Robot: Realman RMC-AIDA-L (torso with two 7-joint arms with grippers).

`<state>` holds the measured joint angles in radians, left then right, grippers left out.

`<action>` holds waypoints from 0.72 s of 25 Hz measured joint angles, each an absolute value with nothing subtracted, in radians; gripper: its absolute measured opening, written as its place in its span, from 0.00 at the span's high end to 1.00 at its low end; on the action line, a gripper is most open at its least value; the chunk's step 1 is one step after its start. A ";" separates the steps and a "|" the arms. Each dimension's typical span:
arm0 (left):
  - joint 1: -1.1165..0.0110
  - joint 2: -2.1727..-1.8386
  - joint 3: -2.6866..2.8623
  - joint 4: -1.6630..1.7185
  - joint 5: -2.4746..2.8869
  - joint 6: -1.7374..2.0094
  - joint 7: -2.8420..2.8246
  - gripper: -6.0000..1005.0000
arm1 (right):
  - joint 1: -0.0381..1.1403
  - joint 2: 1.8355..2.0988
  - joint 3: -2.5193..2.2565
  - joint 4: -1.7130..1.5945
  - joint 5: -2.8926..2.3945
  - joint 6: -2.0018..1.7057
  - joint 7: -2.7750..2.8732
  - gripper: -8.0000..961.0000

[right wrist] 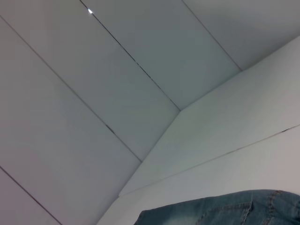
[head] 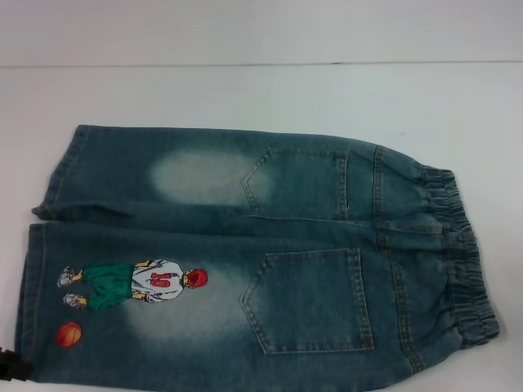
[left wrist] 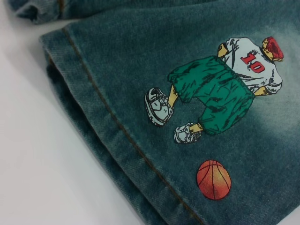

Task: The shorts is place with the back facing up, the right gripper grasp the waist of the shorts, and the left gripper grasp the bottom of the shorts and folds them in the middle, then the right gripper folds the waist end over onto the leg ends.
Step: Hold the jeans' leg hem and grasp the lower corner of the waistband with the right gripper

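Shorts lie flat on a white table, back side up, filling the middle and lower part of the head view. Waistband, gathered and crinkled, sits at the right edge of the frame; leg hems sit at the left edge. Two patch pockets show, one at centre right, one below it. Pale faded patches lie left of each pocket. The lower leg carries an embroidered basketball player in green shorts and a white number 10 shirt, with a small orange ball below and left of it. A dark bit of the left gripper shows at the lower left corner, at the hem of the lower leg; whether it is wide or narrow, cannot tell. Right gripper appears in no view. Left wrist view shows hem, player and ball close up. Right wrist view shows a strip of denim at the bottom edge.
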<state>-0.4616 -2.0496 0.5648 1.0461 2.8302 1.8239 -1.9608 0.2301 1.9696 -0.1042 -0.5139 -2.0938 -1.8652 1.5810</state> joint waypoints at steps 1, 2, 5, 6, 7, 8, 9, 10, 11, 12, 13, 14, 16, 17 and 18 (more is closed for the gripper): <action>-0.462 -2.050 0.565 1.046 2.830 1.824 -1.961 0.67 | 0.230 1.970 -0.104 -0.514 -2.094 -1.865 1.581 0.11; -0.462 -2.049 0.565 1.046 2.830 1.823 -1.961 0.68 | 0.230 1.970 -0.104 -0.514 -2.094 -1.866 1.581 0.11; -0.462 -2.048 0.561 1.046 2.830 1.820 -1.961 0.73 | 0.230 1.970 -0.104 -0.514 -2.094 -1.866 1.581 0.11; -0.464 -2.047 0.559 1.046 2.830 1.814 -1.962 0.75 | 0.230 1.970 -0.104 -0.514 -2.094 -1.866 1.581 0.11; -0.464 -2.047 0.559 1.046 2.830 1.814 -1.962 0.76 | 0.230 1.970 -0.104 -0.514 -2.094 -1.866 1.581 0.11; -0.464 -2.047 0.559 1.046 2.830 1.813 -1.964 0.78 | 0.231 1.970 -0.104 -0.514 -2.094 -1.866 1.581 0.11; -0.464 -2.046 0.558 1.046 2.830 1.813 -1.965 0.80 | 0.231 1.970 -0.104 -0.514 -2.094 -1.867 1.582 0.11; -0.465 -2.046 0.558 1.046 2.830 1.812 -1.966 0.82 | 0.231 1.970 -0.104 -0.514 -2.094 -1.867 1.582 0.11; -0.466 -2.046 0.557 1.046 2.830 1.812 -1.967 0.84 | 0.231 1.970 -0.104 -0.514 -2.094 -1.867 1.582 0.11; -0.466 -2.045 0.557 1.046 2.830 1.812 -1.967 0.86 | 0.231 1.970 -0.104 -0.514 -2.094 -1.867 1.582 0.11; -0.467 -2.045 0.556 1.046 2.830 1.812 -1.966 0.88 | 0.231 1.970 -0.104 -0.514 -2.094 -1.867 1.582 0.12; -0.467 -2.045 0.556 1.046 2.830 1.812 -1.965 0.89 | 0.232 1.970 -0.104 -0.514 -2.094 -1.867 1.581 0.12; -0.468 -2.045 0.556 1.046 2.830 1.814 -1.960 0.92 | 0.232 1.970 -0.104 -0.514 -2.094 -1.867 1.581 0.12; -0.469 -2.045 0.556 1.044 2.830 1.817 -1.957 0.93 | 0.232 1.970 -0.104 -0.514 -2.094 -1.867 1.581 0.12; -0.470 -2.045 0.555 1.042 2.830 1.819 -1.956 0.95 | 0.232 1.970 -0.104 -0.514 -2.094 -1.867 1.581 0.12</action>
<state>-0.4698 -2.0449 0.5555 1.0423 2.8299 1.8187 -1.9559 0.2317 1.9696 -0.1043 -0.5139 -2.0939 -1.8668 1.5808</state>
